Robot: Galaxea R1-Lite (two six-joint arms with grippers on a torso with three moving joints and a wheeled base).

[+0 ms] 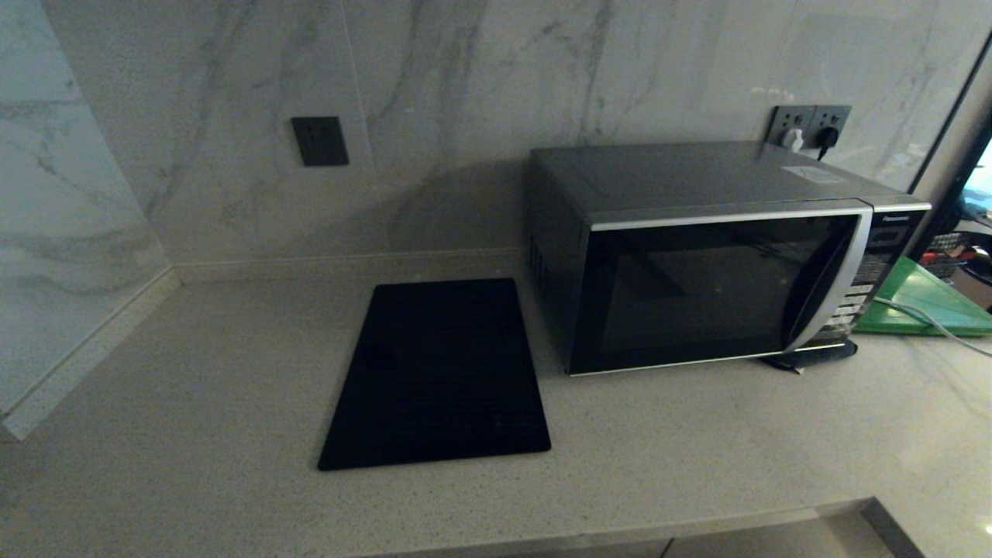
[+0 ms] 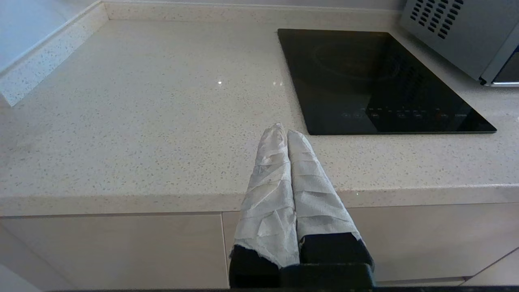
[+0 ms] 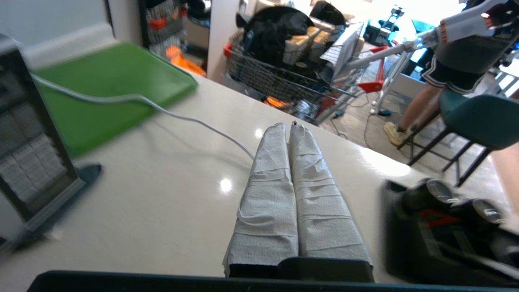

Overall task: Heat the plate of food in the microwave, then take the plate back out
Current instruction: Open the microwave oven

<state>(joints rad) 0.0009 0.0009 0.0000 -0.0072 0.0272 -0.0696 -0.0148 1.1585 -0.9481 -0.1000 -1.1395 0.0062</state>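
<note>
The microwave sits right of centre on the desk, door shut. No plate shows anywhere. Both tools, left tool and right tool, are pinched closed and empty. Judged the opening step: next needs the door opened.

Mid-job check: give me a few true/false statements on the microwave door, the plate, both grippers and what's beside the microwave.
1. The microwave door is closed. True.
2. The plate of food sits on the black panel. False: the panel is bare; no plate shows in any view.
3. The right gripper is shut and holds nothing. True.
4. The left gripper is wide open. False: it is shut.
5. A green board lies left of the microwave. False: it lies to the right.
</note>
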